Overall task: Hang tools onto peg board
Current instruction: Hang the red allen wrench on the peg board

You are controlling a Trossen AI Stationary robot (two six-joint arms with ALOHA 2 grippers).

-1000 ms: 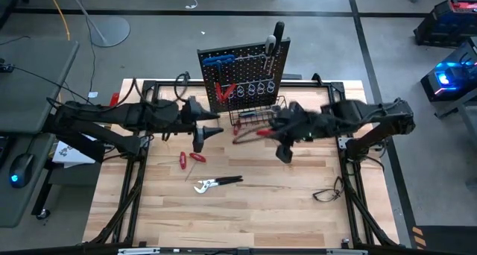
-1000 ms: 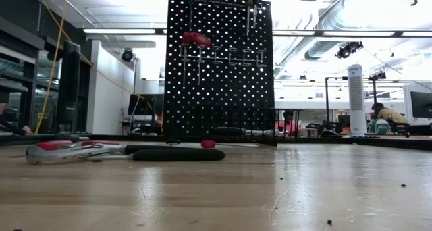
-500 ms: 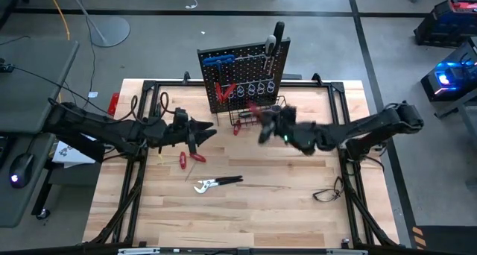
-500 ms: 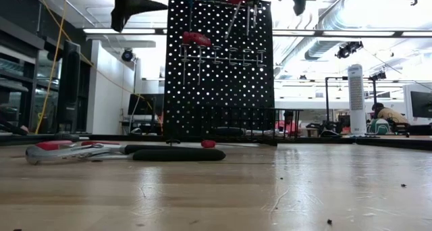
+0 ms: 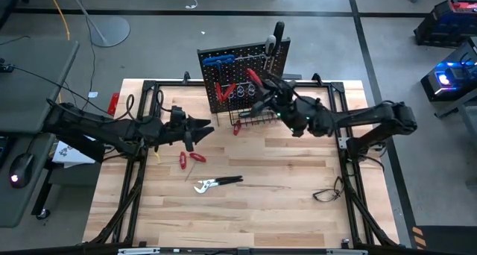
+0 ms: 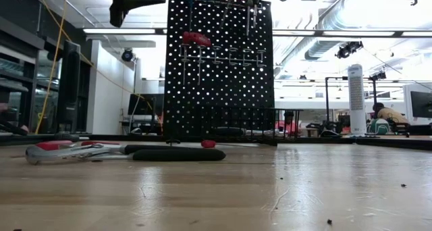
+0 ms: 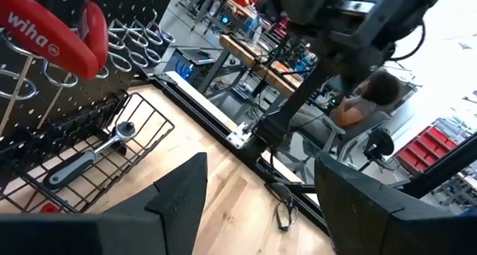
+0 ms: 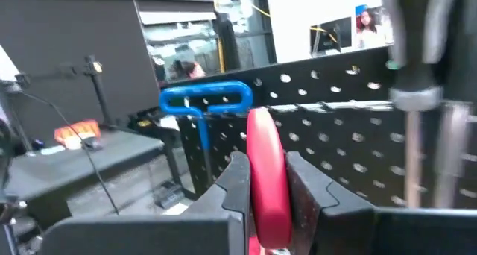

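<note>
The black peg board (image 5: 242, 80) stands upright at the table's far edge, with blue T keys (image 8: 205, 98), a red-handled tool (image 7: 52, 35) and a black-handled screwdriver (image 8: 417, 46) hanging on it. A wrench (image 7: 82, 165) lies in its wire basket (image 5: 257, 115). My right gripper (image 5: 265, 95) is up at the board's face, shut on a red-handled screwdriver (image 5: 253, 77). My left gripper (image 5: 200, 127) hangs open and level left of the board, with nothing between its fingers (image 7: 179, 203). Two red screwdrivers (image 5: 188, 159) and pliers (image 5: 216, 183) lie on the table. My right gripper pinches the screwdriver's red handle (image 8: 265, 191) between its two fingers (image 8: 237, 173), and lies along it. It comes in about level from the table's right. The handle's rounded end (image 8: 261, 124) sticks out past the fingertips toward the board, lifted clear of the table. The shaft is hidden.
A black tubular frame (image 5: 149, 87) runs around the table top. A pair of black-framed glasses (image 5: 328, 191) lies near the right edge. The nearest part of the wooden top (image 5: 253, 218) is bare. People sit in the room beyond (image 7: 365, 98).
My right gripper has carried the red screwdriver from above the table's middle toward the far edge, up to the peg board, tipping from pointing down to about level. My left gripper has sunk a little, drawn slightly toward the left edge and rolled to level, staying open.
</note>
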